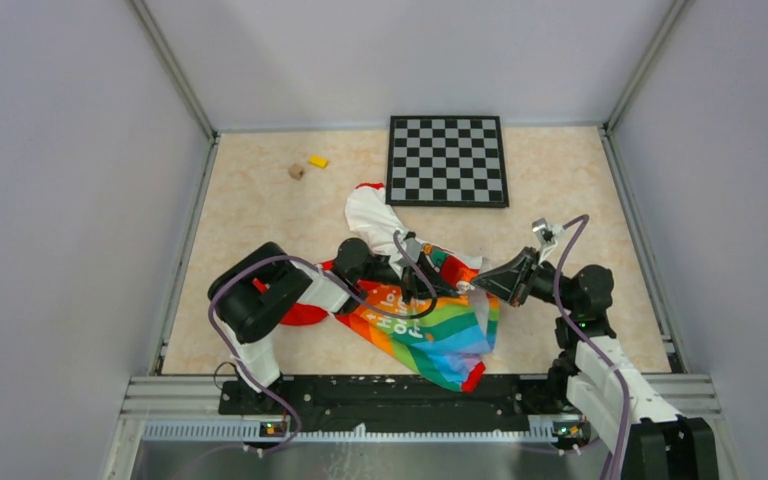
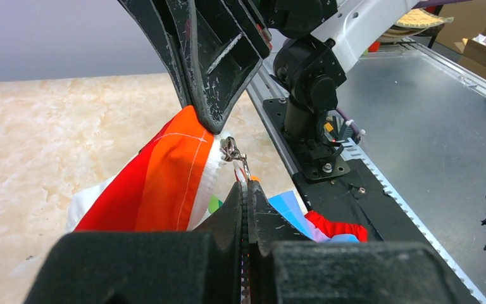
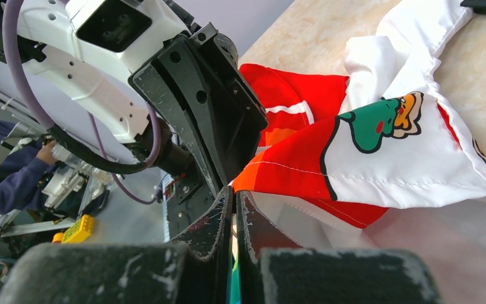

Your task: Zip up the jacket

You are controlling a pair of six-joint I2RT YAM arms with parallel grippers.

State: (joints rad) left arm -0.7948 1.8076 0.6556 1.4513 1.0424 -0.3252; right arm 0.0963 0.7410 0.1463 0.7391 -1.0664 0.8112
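Seemingly the zipping is barely begun: the jacket (image 1: pixel 430 330) lies bunched on the table (image 1: pixel 260 200) between the arms, the left claw (image 2: pixel 245 187) clamped on its zip pull (image 2: pixel 231 152), the right claw (image 3: pixel 234 204) pinching the jacket beside it.

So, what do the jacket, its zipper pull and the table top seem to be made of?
The jacket: thin woven fabric, slightly glossy, probably synthetic; it creases softly and shows stitched seams. The zipper pull: a small silvery piece with bright glints, likely metal. The table top: smooth beige surface with marble-like veins, perhaps printed laminate or stone.
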